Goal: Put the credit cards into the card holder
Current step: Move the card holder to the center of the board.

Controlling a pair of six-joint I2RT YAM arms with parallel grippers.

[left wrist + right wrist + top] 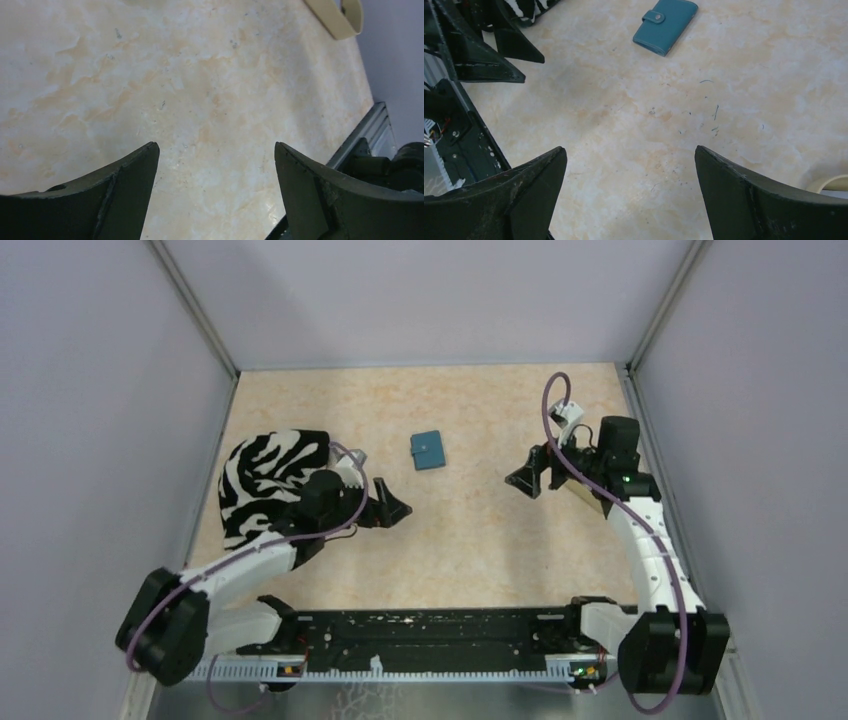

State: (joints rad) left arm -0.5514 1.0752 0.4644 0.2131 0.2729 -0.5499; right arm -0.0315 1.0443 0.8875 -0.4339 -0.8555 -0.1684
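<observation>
A small teal-blue folding card holder [429, 450] lies flat and snapped closed on the marbled beige tabletop [470, 560]. It is just above the centre of the overhead view, between the two arms and touching neither.

The left gripper [396, 510] hovers below and left of it, beside a crumpled black-and-white zebra-striped cloth [262, 482]. Its jaws are spread wide with only bare table between them. The right gripper [522, 481] sits right of centre, jaws likewise parted and empty. It faces the holder, which shows at the top of its wrist view.

I can't spot any of the thin plastic credit cards from here. A pale beige curved rim [336, 22] peeks in at the upper right of the left wrist view. In the overhead view, whatever it holds is hidden under the right arm.

To my eye nothing has been started, and the holder needs opening first. To do that well, one gripper should pin the body near its spine. The other should catch the little snap tab and peel the flap back, low and gentle, so the light wallet doesn't skid or flip.
</observation>
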